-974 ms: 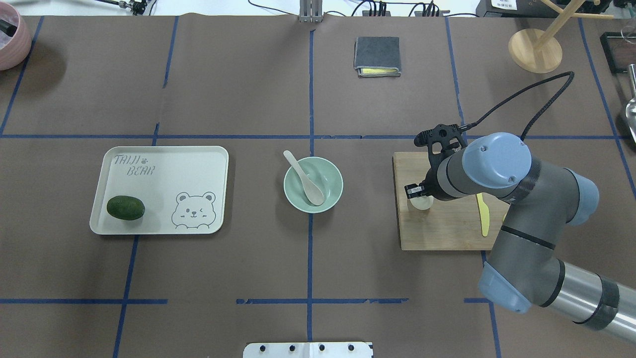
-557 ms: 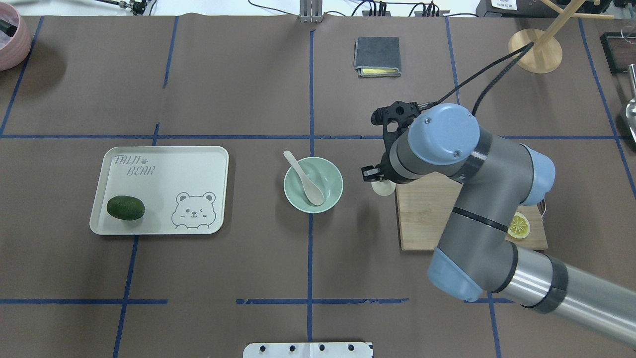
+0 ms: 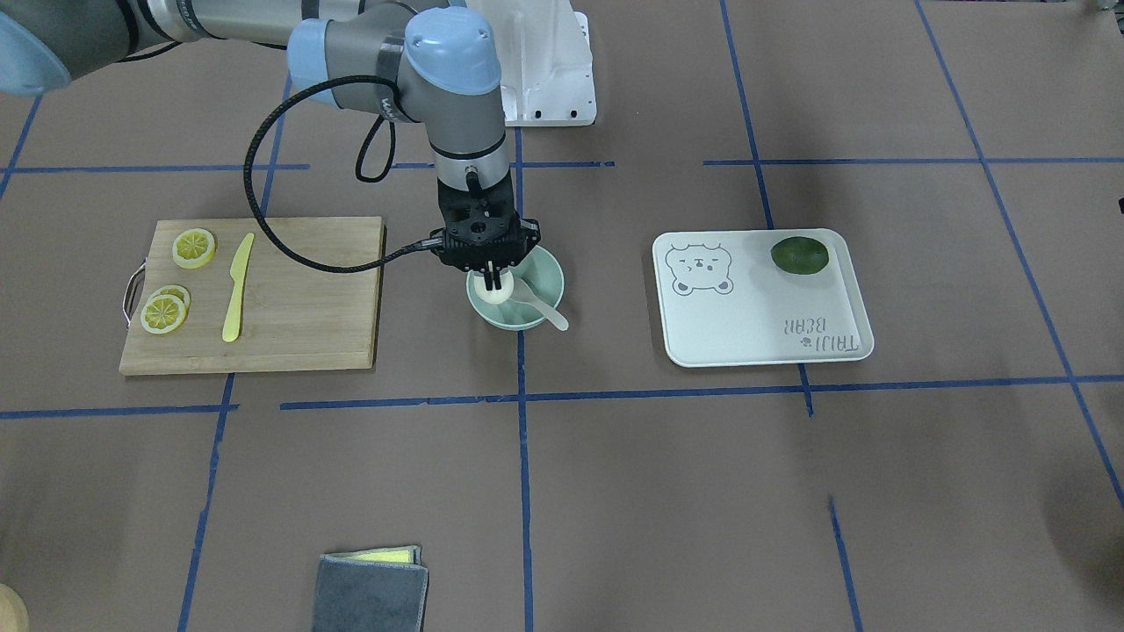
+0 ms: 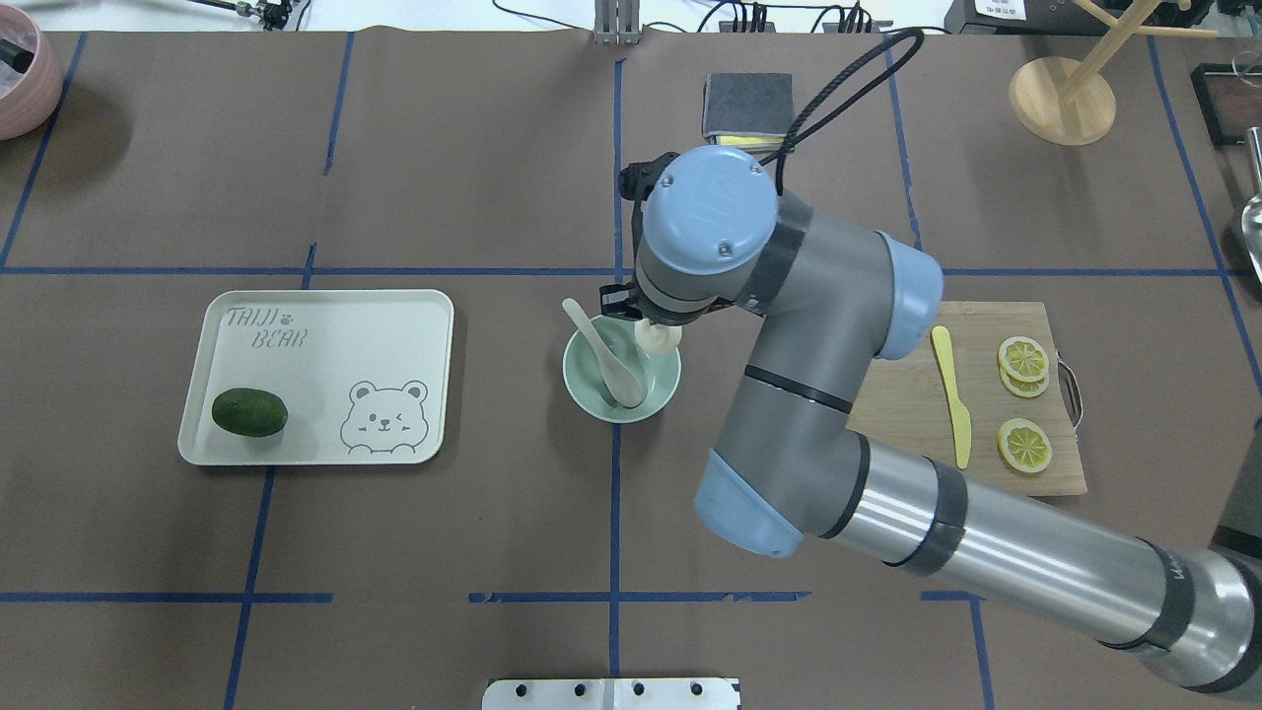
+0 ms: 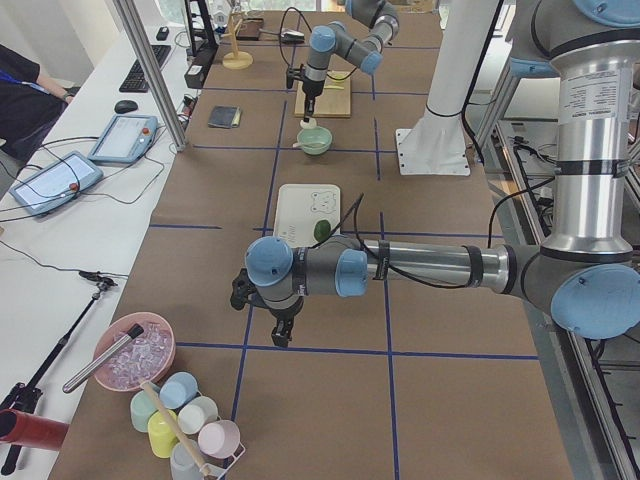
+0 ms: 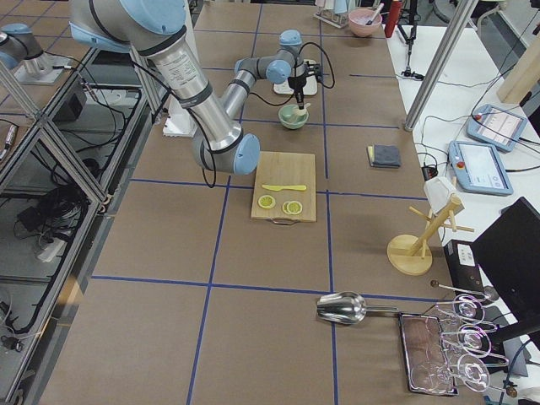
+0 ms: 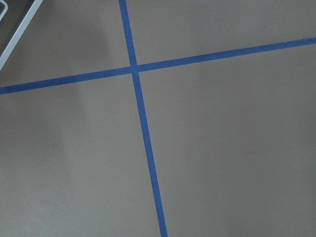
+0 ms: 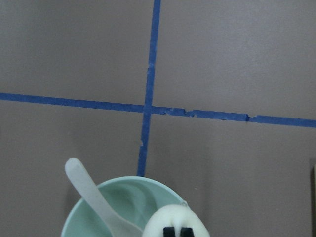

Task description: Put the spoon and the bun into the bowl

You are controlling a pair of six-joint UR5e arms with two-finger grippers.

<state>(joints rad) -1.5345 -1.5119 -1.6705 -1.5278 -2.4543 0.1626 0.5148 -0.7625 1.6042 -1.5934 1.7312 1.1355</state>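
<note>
The mint-green bowl [image 4: 666, 383] stands at the table's middle. The whitish spoon [image 4: 603, 357] lies in it, with its handle leaning over the far-left rim. My right gripper [image 4: 653, 329] is shut on the white bun [image 4: 661, 338] and holds it over the bowl's right side, beside the spoon's scoop. From the front, the bun [image 3: 492, 289] sits low between the fingers, within the bowl's rim [image 3: 551, 276]. The right wrist view shows the bun [image 8: 174, 217], the spoon [image 8: 91, 195] and the bowl [image 8: 126, 197] just below. My left gripper [image 5: 281, 334] hangs far off over bare table; I cannot tell whether it is open or shut.
A white bear-print tray [image 4: 325, 340] with a dark green fruit [image 4: 249, 412] lies left of the bowl. A wooden board [image 4: 907, 434] to the right holds a yellow knife [image 4: 951, 394] and lemon slices [image 4: 1023, 444]. A grey cloth [image 4: 744, 99] and a wooden stand [image 4: 1062, 99] are at the back.
My right arm has carried the bun leftward, from above the wooden board to over the bowl. The spoon and bowl have not moved.
</note>
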